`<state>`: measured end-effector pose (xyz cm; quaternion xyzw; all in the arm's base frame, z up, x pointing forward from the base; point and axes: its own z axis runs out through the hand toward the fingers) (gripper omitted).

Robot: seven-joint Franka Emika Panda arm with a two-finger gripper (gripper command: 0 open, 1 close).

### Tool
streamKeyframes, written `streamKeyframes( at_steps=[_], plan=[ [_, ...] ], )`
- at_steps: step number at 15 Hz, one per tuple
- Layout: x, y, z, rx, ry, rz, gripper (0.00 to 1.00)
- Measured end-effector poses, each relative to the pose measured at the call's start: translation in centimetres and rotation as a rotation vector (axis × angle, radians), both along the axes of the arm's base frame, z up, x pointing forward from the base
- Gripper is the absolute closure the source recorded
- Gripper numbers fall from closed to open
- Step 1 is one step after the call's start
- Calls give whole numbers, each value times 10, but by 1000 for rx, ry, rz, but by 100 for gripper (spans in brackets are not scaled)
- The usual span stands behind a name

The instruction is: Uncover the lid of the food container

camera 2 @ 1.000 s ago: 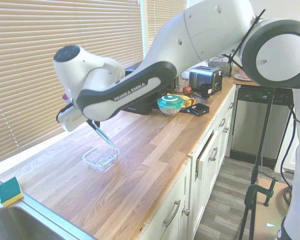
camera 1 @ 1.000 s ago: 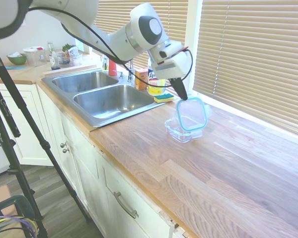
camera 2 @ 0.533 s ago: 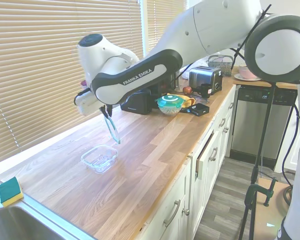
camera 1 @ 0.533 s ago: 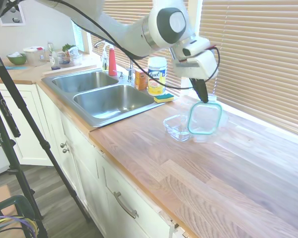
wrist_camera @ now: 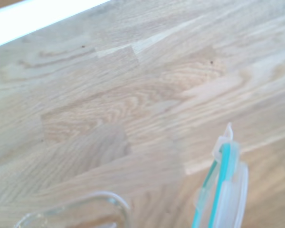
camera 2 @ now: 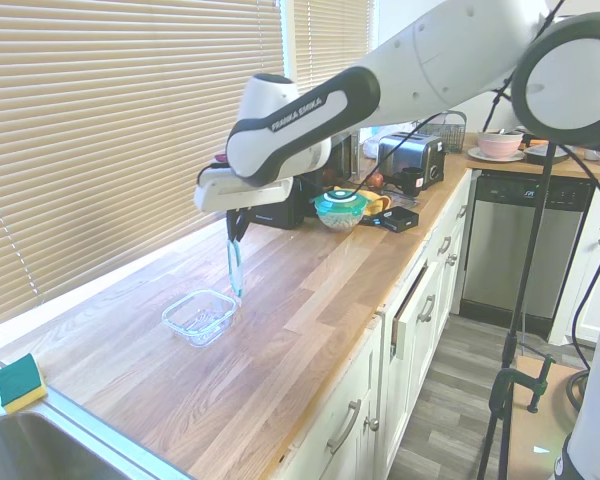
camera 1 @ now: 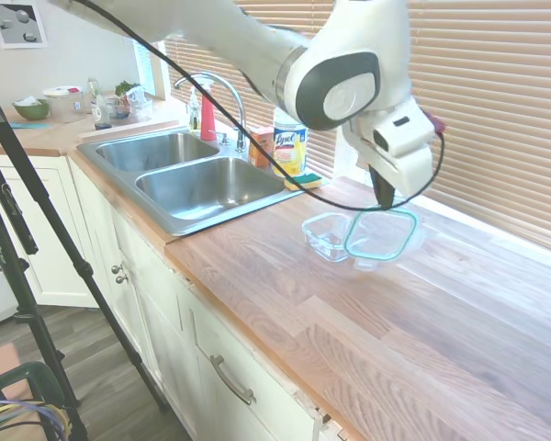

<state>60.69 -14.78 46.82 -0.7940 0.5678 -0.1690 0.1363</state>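
Jaws of the white arm's two-finger gripper (camera 1: 383, 198) are clamped on the top edge of the small clear rounded-rectangular lid with a teal rim (camera 1: 380, 233), which is held hanging on edge above the wooden butcher-block counter (camera 1: 422, 322), free of the tub. The shallow clear rounded-rectangular food container (camera 2: 201, 315) is seen uncovered on the counter, just beside the hanging lid, nearer the counter's window edge than its front edge. A yellow-green sponge (camera 2: 20, 382) lies well apart, by the steel double sink (camera 1: 188, 175).
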Motion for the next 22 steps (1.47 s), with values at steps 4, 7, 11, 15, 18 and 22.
streamKeyframes(
  at_steps=[4, 7, 11, 15, 18, 22],
  plan=[
    [-47, -46, -49, 69, 12, 23, 100],
    [-79, -61, -91, 131, 21, 65, 100],
    [-98, -79, -110, 137, 45, 60, 100],
    [-96, -66, -125, 143, 75, 90, 0],
    [-90, -56, -128, 113, 79, 108, 0],
    [-84, -52, -131, 54, 92, 108, 0]
  ],
)
